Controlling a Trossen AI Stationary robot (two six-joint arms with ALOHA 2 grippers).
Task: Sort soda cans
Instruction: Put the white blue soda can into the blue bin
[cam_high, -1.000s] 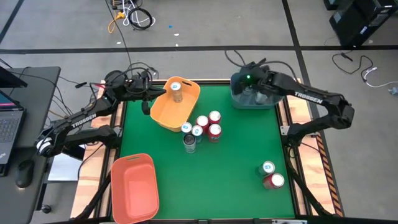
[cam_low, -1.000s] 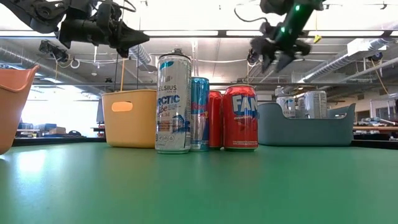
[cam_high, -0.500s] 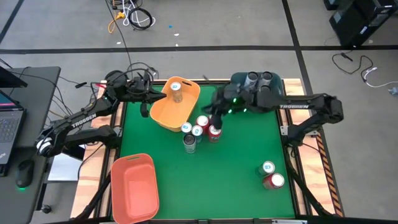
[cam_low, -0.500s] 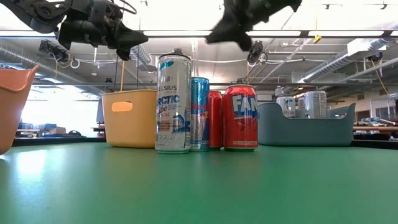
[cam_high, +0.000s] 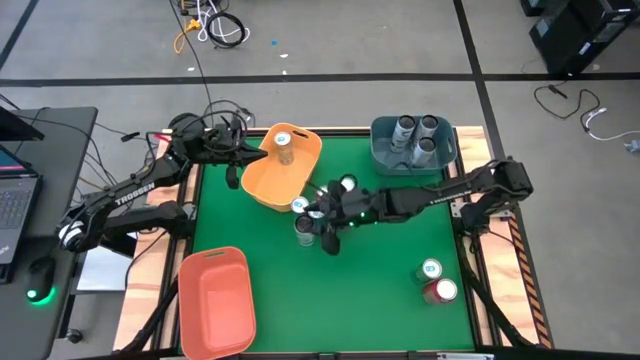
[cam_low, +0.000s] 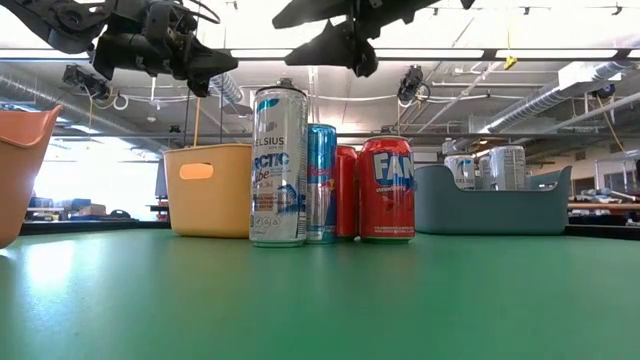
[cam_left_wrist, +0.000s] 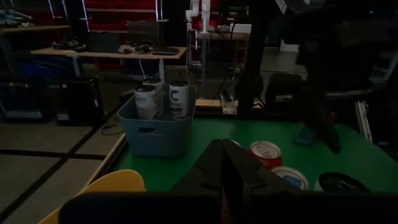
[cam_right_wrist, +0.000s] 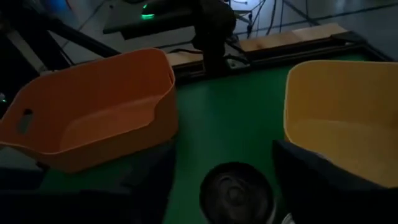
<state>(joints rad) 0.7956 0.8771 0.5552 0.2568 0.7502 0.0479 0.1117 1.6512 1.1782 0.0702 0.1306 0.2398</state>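
Two fingers of my right end effector (cam_high: 322, 224) spread wide, straddling dark can (cam_right_wrist: 236, 193) w/o touching. Left end effector (cam_high: 262, 153) pressed together over yellow bin (cam_high: 262, 185).

Glossy metal soda cans (cam_low: 385, 190) on a matt green table (cam_low: 320, 300).

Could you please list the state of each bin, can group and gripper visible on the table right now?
Yellow plastic bin: holds one can.
Blue-grey plastic bin: holds three upright silver-topped cans.
Orange plastic bin: empty.
Cluster of red, blue and silver soda cans: upright, mid-table.
Pair of cans: upright, near the table's right edge.
Right gripper: open, above the cluster.
Left gripper: shut, over the yellow bin's rim.
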